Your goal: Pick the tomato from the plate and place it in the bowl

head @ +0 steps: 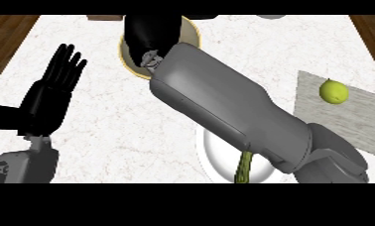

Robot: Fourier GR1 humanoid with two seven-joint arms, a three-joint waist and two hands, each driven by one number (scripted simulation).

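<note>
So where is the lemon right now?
In the head view the lemon sits at the right, on the grey mat, just right of the right forearm.

No readable text, labels, numbers or signs

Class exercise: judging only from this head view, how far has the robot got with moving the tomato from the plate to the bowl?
Done: nothing visibly; no tomato shows anywhere. In hand: the right hand is over the tan-rimmed dish at the far edge, hiding its contents, so a grip cannot be confirmed. The left hand rests open at the view's left. Left: no tomato lies in the white dish under the forearm.
</note>
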